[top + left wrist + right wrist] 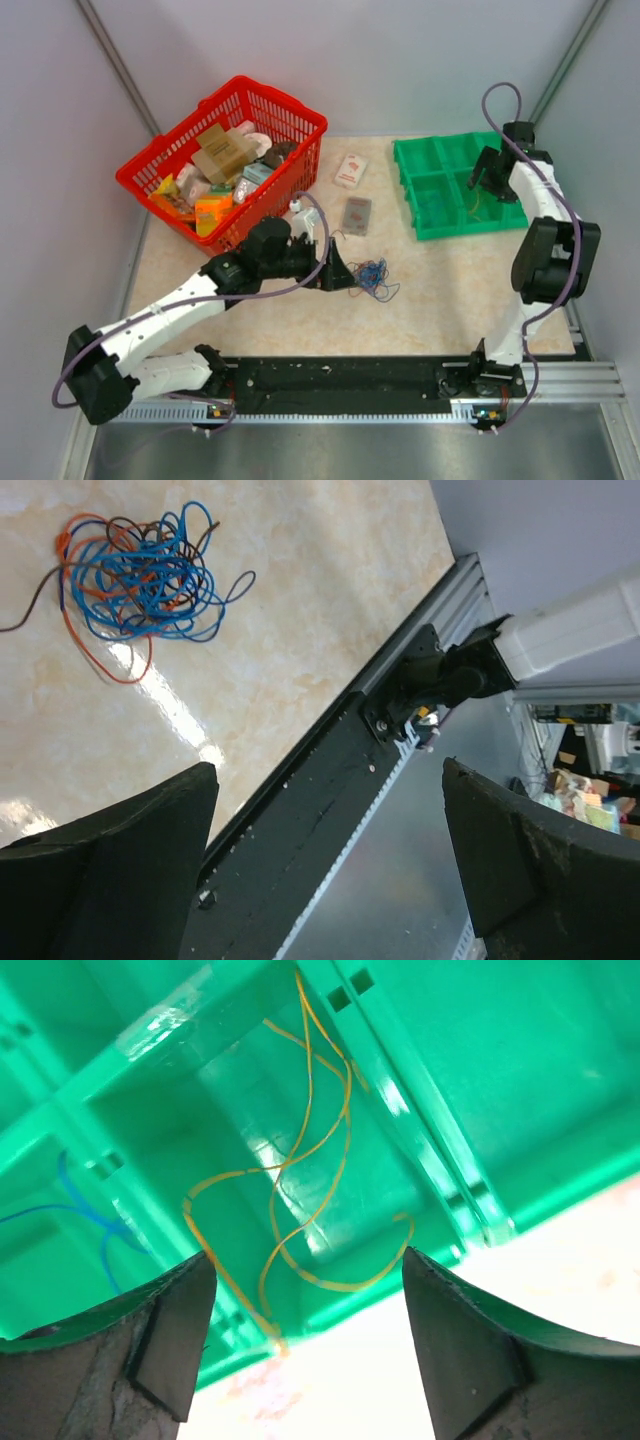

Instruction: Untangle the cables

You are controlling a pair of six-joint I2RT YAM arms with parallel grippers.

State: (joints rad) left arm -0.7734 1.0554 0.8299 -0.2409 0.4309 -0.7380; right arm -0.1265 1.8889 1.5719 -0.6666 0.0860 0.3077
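So, both claws wide open, empty. The cables point(370, 276) sit tangled at 3 o'clock of the left claw point(336, 272); the right claw point(487, 172) hangs over the green tray point(440, 222). I'd pinch just 1 loose outer strand and pull slowly

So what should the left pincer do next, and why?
Probably edge toward the tangle and pinch one outlying strand: the left pincer is open and empty beside it, while the right pincer hangs open over the green tray, where a yellow wire already lies.
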